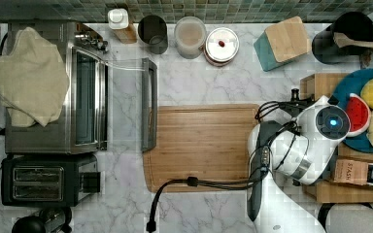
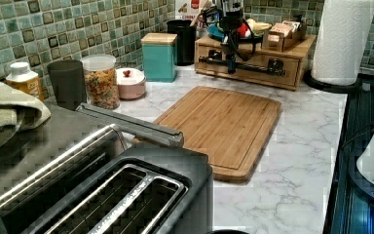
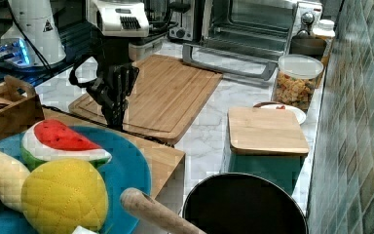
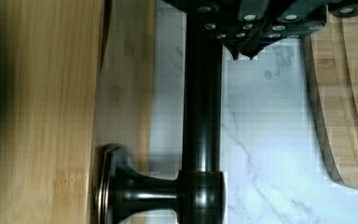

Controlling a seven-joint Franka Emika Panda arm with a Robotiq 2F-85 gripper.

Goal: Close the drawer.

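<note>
Now the jaws [image 3: 116, 119] hang just beside the drawer's [image 2: 253, 66] dark bar handle [image 4: 202, 93], fingertips pressed together, above the marble desk [image 4: 265, 130].

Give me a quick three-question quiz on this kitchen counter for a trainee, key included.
1. True or false: the oven door is open.
2. Which of these lies on the blue plate? A) a watermelon slice B) a pasta jar C) a towel
3. Fill in: in the wrist view, the gripper sits beside the dark bar that serves as the drawer's ____.

Key: 1 true. 2 A. 3 handle.
</note>
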